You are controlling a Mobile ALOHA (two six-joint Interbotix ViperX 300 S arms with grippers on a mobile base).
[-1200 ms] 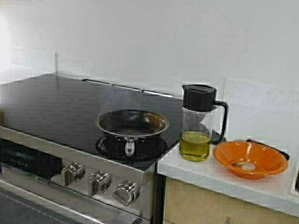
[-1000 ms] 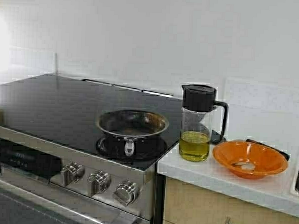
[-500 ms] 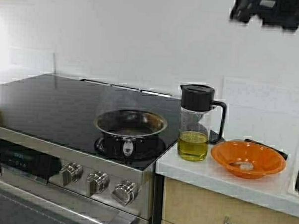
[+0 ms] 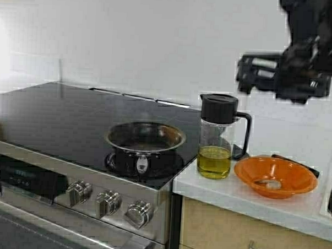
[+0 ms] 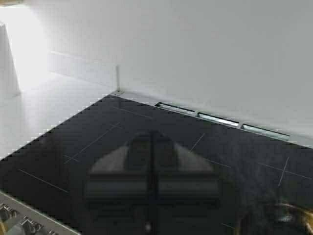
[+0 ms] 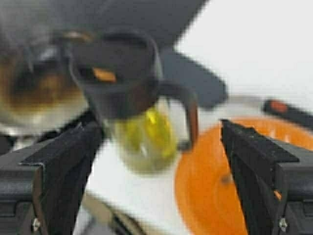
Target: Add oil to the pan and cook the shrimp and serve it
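White wall rises behind a black glass stove (image 4: 56, 117) with steel knobs (image 4: 110, 202) along its front, and beside it runs a pale counter (image 4: 245, 202) over wooden drawers. On the stove's front right burner sits the pan (image 4: 145, 139), its short handle pointing toward the knobs and its dark inside looking bare apart from a brownish sheen. Just right of the pan, on the counter's edge, stands the jug (image 4: 218, 135) with its black lid on, and the oil (image 4: 214, 162) fills roughly its bottom third. Next to the jug, near but apart from it, is an orange bowl (image 4: 275, 176) holding the shrimp (image 4: 272, 185), a small pale piece near its middle. The right gripper (image 4: 262, 73) hangs in the air above the jug and bowl, its fingers spread wide and holding nothing. In the right wrist view the jug's handle shows between the parted fingers (image 6: 63, 166). The left gripper (image 5: 152, 183) is over the stove's bare glass, its two fingers pressed together.
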